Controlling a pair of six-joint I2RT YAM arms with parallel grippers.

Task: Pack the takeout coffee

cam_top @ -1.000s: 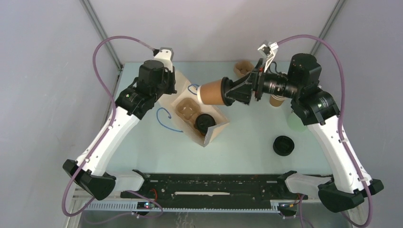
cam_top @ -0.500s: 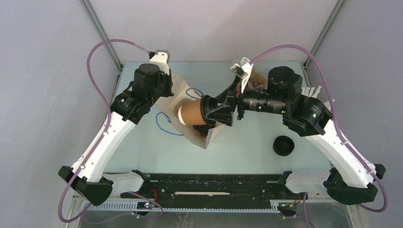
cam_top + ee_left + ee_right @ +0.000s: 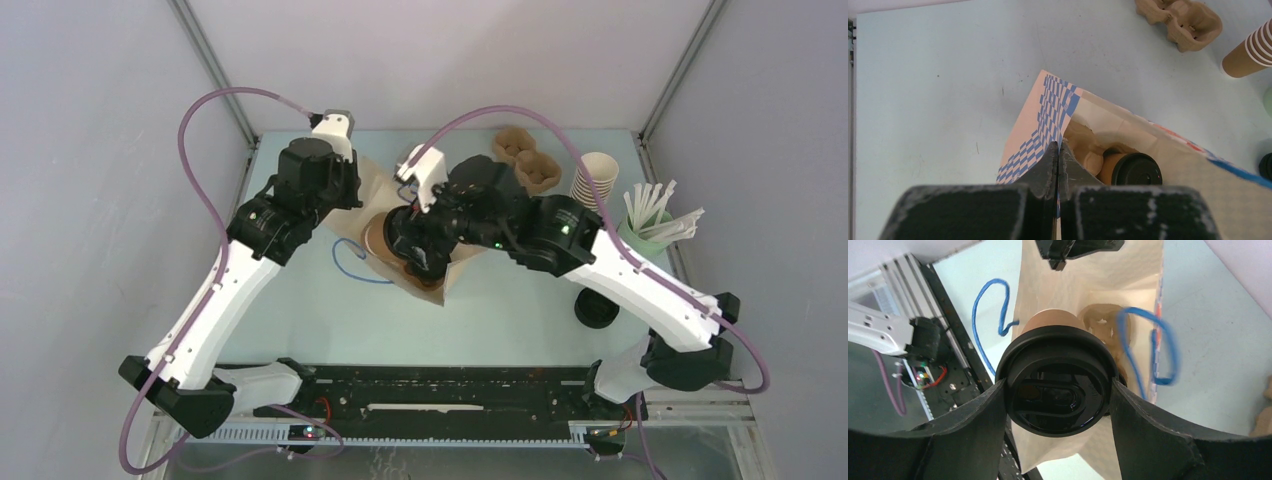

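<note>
My right gripper (image 3: pixel 1058 407) is clamped on a lidded cup (image 3: pixel 1055 375), one finger on each side of the black lid rim. The lid faces my wrist and the brown body points away from it, toward the open mouth of the bag (image 3: pixel 1088 285). Can't tell if the cup bottom touches anything inside. A blue handle (image 3: pixel 1170 347) loops just right of the cup, past my right finger.

My left gripper (image 3: pixel 1058 155) is pinched tight on the bag's top edge, where the blue checkered side folds. Just beyond those fingertips and slightly right, inside the bag, sits a pulp carrier (image 3: pixel 1085 145). The second lidded cup (image 3: pixel 1133 169) stands upright in it, lid on.

From the top camera, both grippers meet at the bag, left one on its far-left edge, right one over its middle.

Farther from my right hand on the table (image 3: pixel 938 75):
- a loose lid (image 3: pixel 596 308), back toward my base
- spare carriers (image 3: pixel 527 160)
- a cup stack (image 3: pixel 594 178)
- straws (image 3: pixel 655 210)
</note>
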